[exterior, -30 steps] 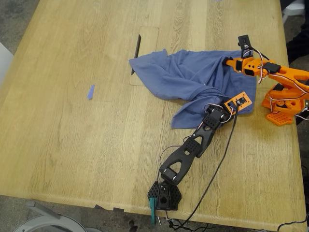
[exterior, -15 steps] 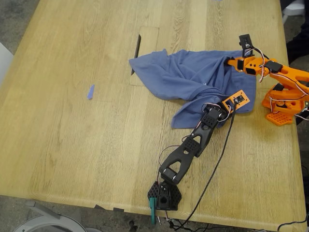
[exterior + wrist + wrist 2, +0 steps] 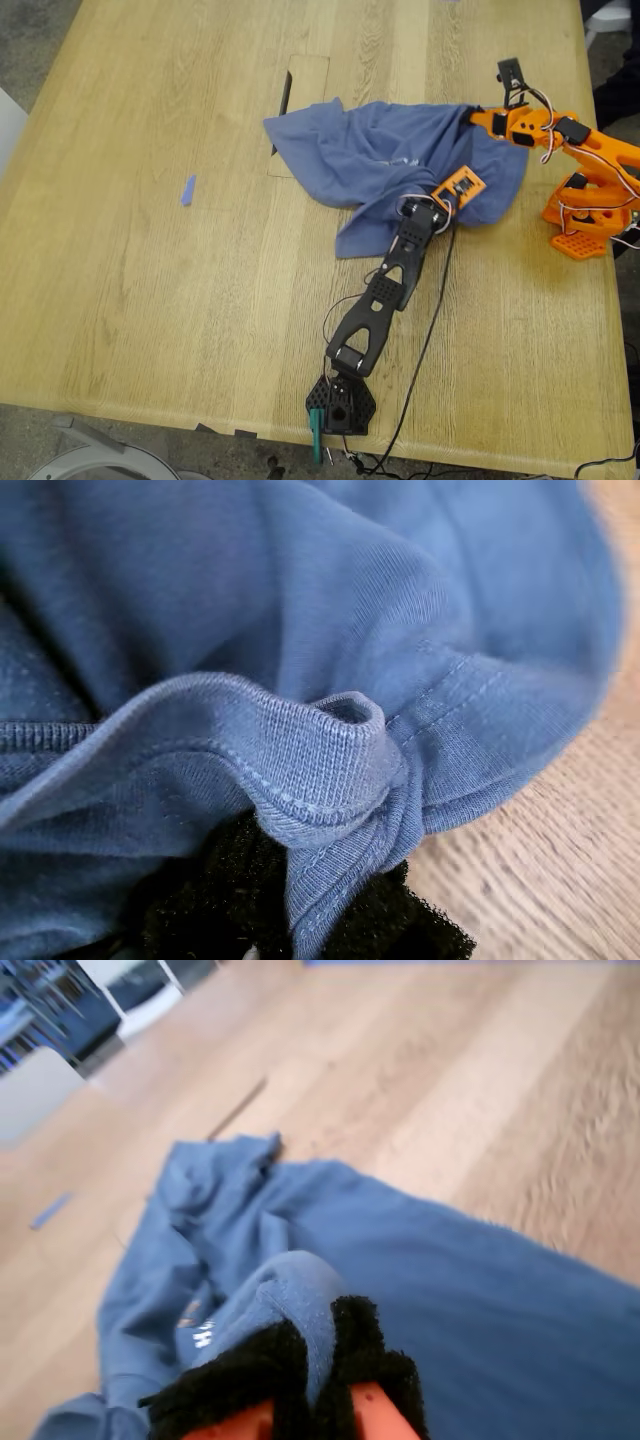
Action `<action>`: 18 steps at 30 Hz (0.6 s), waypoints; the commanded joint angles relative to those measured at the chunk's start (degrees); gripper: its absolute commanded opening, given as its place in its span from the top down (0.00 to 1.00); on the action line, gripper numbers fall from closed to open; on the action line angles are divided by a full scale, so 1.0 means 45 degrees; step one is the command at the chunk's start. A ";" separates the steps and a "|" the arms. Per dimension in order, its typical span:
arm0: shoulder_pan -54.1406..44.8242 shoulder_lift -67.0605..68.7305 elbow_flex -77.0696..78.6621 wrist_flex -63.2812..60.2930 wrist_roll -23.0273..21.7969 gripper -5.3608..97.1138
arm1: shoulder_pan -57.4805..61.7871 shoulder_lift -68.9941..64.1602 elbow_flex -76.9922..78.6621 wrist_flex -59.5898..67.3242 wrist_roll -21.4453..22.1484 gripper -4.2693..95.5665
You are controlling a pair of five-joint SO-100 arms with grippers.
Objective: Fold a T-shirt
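Note:
The slate-blue T-shirt (image 3: 385,155) lies crumpled on the wooden table (image 3: 150,300), toward the exterior view's right. My first gripper (image 3: 422,203), on the black arm, is shut on the T-shirt (image 3: 300,600) at its ribbed neck band (image 3: 310,755); the black pads (image 3: 200,900) pinch the band from both sides. My second gripper (image 3: 468,113), on the orange arm, is shut on a bunched fold of the T-shirt (image 3: 480,1290) at its far right edge, with the black pads (image 3: 245,1370) closed around the cloth. A bit of pale print (image 3: 203,1337) shows near that fold.
A tiny blue scrap (image 3: 188,190) lies toward the exterior view's left. A dark slot (image 3: 283,110) in the tabletop sits by the shirt's left corner. The black arm's base (image 3: 340,405) stands at the near edge, the orange arm's base (image 3: 585,215) at the right edge.
My first gripper has pulled its hold of the shirt to the exterior view's left and away from the near edge. The lower shirt edge followed. My second gripper shifted slightly upward.

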 commanded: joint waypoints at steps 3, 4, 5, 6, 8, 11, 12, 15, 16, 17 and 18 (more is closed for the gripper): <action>-0.0977 0.4707 -0.0391 0.0039 -0.0176 0.95 | -0.0176 0.0508 -0.2422 -0.0059 -0.0098 0.96; -0.1074 0.5156 -0.0410 -0.0078 -0.0117 0.95 | -0.0195 0.0508 -0.2676 -0.0098 -0.0117 0.96; -0.1191 0.5605 -0.0410 -0.0137 -0.0117 0.95 | -0.0215 0.0508 -0.2891 -0.0176 -0.0137 0.96; -0.1250 0.6055 -0.0410 -0.0215 -0.0078 0.95 | -0.0254 0.0508 -0.3086 -0.0332 -0.0156 0.96; -0.1328 0.6875 -0.0410 -0.0273 -0.0039 0.95 | -0.0391 0.0488 -0.3477 -0.0781 -0.0176 0.96; -0.1289 0.7852 -0.0410 -0.0703 0.0039 0.95 | -0.0762 0.0371 -0.4141 -0.1641 -0.0176 0.96; -0.1250 0.8105 -0.0410 -0.1016 0.0078 0.95 | -0.0879 0.0312 -0.4336 -0.1992 -0.0176 0.96; -0.1055 0.8691 -0.0410 -0.2168 0.0137 0.95 | -0.1074 0.0273 -0.4668 -0.2949 -0.0137 0.96; -0.1016 0.8848 -0.0410 -0.2500 0.0156 0.95 | -0.1113 0.0312 -0.4746 -0.3164 -0.0117 0.96; -0.0957 0.8984 -0.0410 -0.2871 0.0215 0.95 | -0.1191 0.0352 -0.4766 -0.3477 -0.0117 0.96; -0.0938 0.9121 -0.0410 -0.3242 0.0273 0.95 | -0.1289 0.0352 -0.4785 -0.3926 -0.0137 0.96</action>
